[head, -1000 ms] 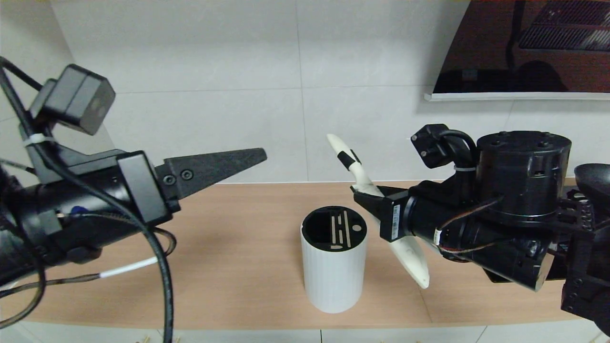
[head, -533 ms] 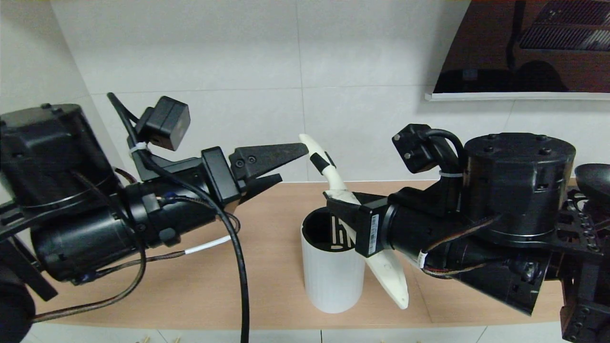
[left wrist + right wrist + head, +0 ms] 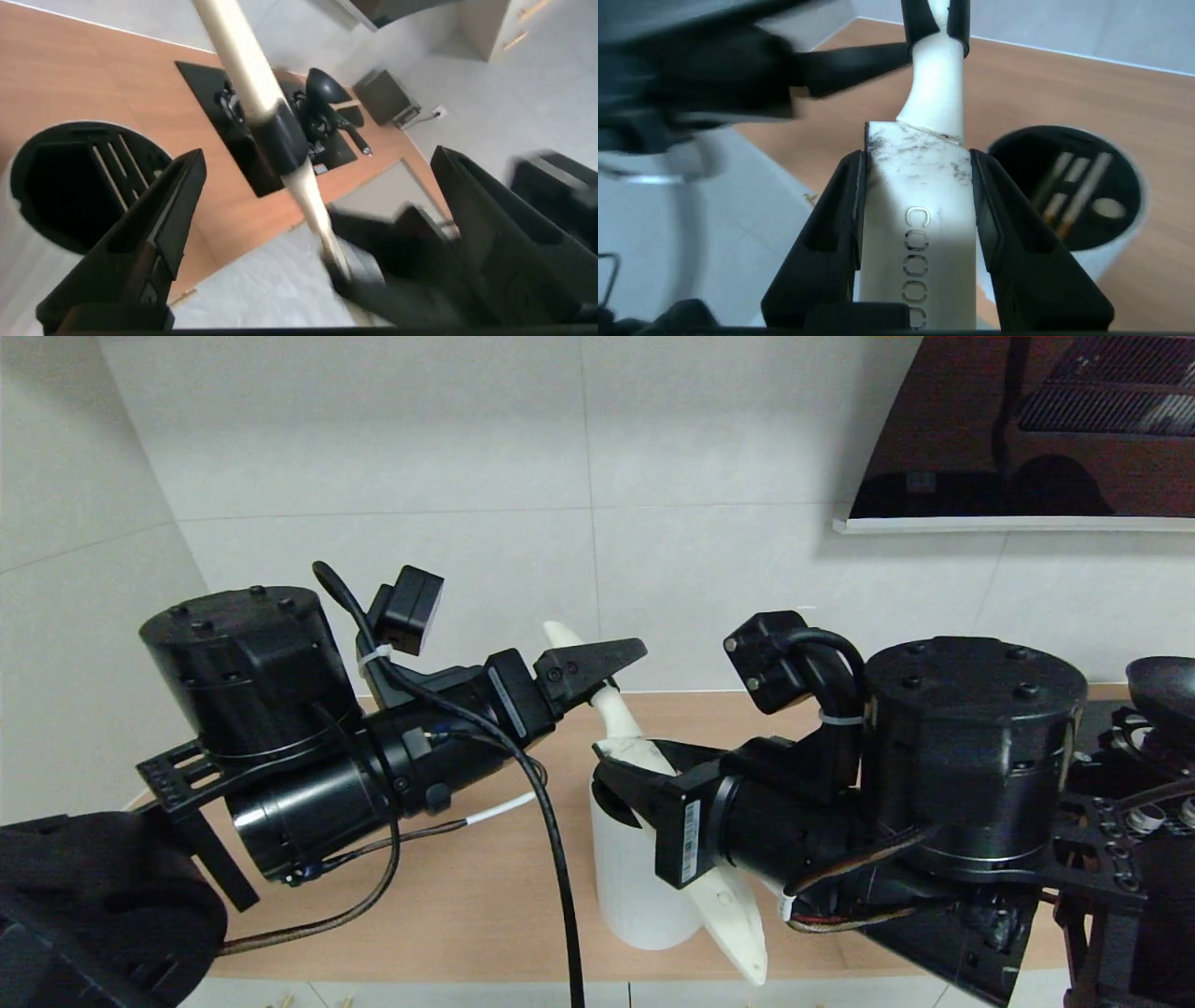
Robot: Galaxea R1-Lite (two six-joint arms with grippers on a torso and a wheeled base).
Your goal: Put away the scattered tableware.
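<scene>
**Condition.** The white spatula [image 3: 724,907] is clamped across its broad neck by the right gripper [image 3: 917,233]. It is held tilted, blade end down, in front of the white holder [image 3: 627,896]. The handle end rises toward the wall. The left gripper [image 3: 320,159] is spread wide, with one finger on either side of the handle near its dark band. No contact with the handle can be made out. The holder stands upright on the wooden counter [image 3: 467,887], with no utensils inside (seen in both wrist views).

**Hazards.**
- A transfer between arms appears to be in preparation. If the right jaws are released before the left jaws have closed, the spatula would be dropped. The blade hangs near the counter's front edge, so a fall to the floor is judged possible.
- A grip taken high on the handle leaves the heavier blade far below. The spatula could swing or slip in the jaws.
- The two grippers are close together, so a clash of fingers is possible during closing.
- The blade passes just beside the holder wall. The holder could be tipped by a sideways sweep.

**Change noted.** A second ago the left gripper was well apart from the spatula, at the left of the scene. It has since been brought in around the handle. Over the same interval the spatula has been carried leftward by the right arm, from beside the holder to across its front.
</scene>
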